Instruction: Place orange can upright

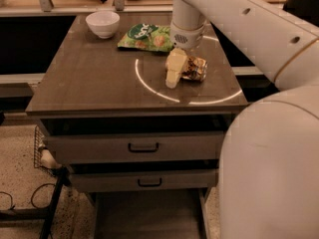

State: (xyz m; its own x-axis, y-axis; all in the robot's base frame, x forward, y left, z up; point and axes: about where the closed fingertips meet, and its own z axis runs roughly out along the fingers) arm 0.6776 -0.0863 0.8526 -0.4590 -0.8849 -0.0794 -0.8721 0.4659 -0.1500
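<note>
The orange can (195, 68) lies on its side on the brown table (99, 78), right of centre, inside a white circle marked on the top. It is shiny, dented and mottled orange-gold. My gripper (175, 69), cream-coloured, hangs from the white arm (187, 19) and reaches down to the table at the can's left end, touching or nearly touching it. The arm hides what lies behind the can.
A flat green snack bag (146, 37) lies just behind the gripper. A white bowl (102, 23) stands at the table's back left. Three drawers (143, 147) sit under the top. My white body (274, 168) fills the right foreground. Cables lie on the floor at the left.
</note>
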